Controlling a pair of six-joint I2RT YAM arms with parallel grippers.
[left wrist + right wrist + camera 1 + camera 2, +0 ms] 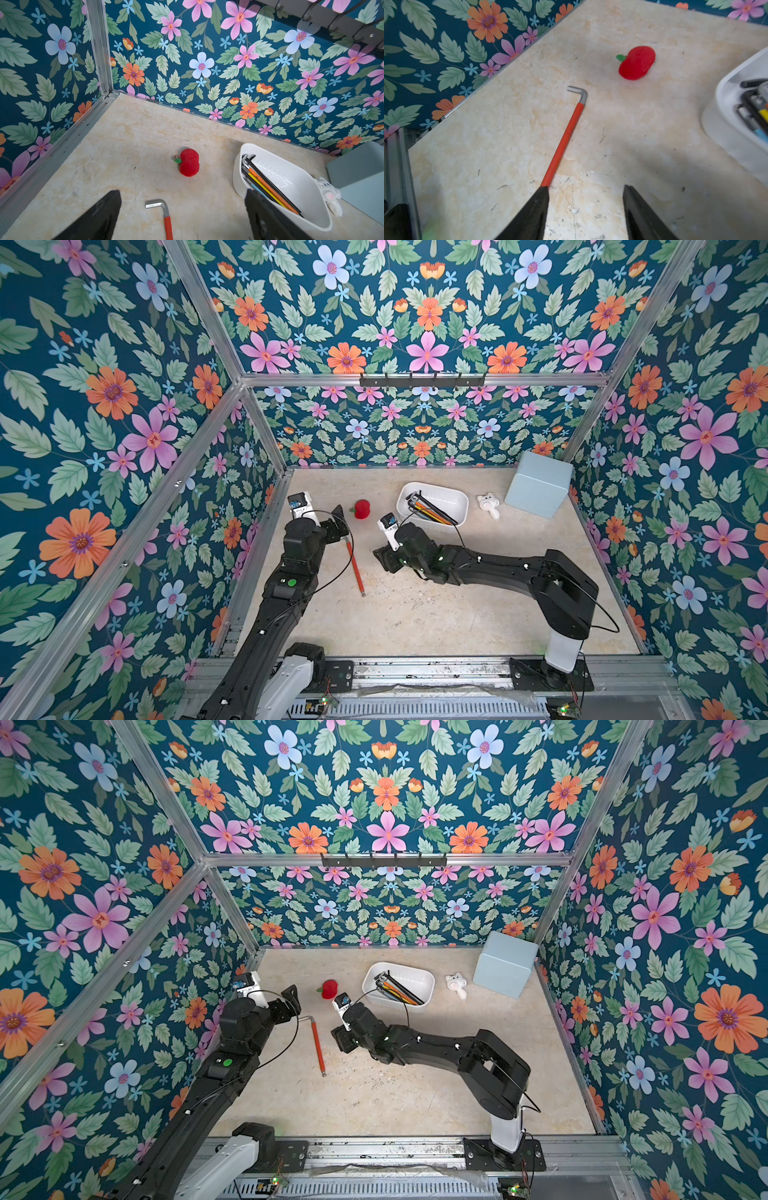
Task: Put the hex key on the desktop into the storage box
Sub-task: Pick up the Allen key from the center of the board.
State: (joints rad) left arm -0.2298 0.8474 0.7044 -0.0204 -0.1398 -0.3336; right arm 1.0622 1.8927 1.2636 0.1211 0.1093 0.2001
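The hex key (355, 566) is found lying flat on the desktop (415, 614), between the two arms and well apart from the storage box (449, 499); it is not held. The jaws of the left gripper (182, 193) are seen wide apart and empty, near the key's bent end. The jaws of the right gripper (585, 188) are likewise apart and empty, and the red shaft is seen to pass under one finger rather than between the two. Several faults are judged possible. A closing from this position could miss the shaft or flick it aside. A thin bar flat on a hard surface may slip or pivot when pinched. The two arms, both close to the one key, could be brought into collision. A long key held off-centre may tip and catch the box rim. The red plush apple (362, 509) could also be knocked. Counted: one loose key, one storage box holding at least five keys (exact number not discernible), one apple, one white toy (488, 504), one pale blue box (538, 485), two grippers.
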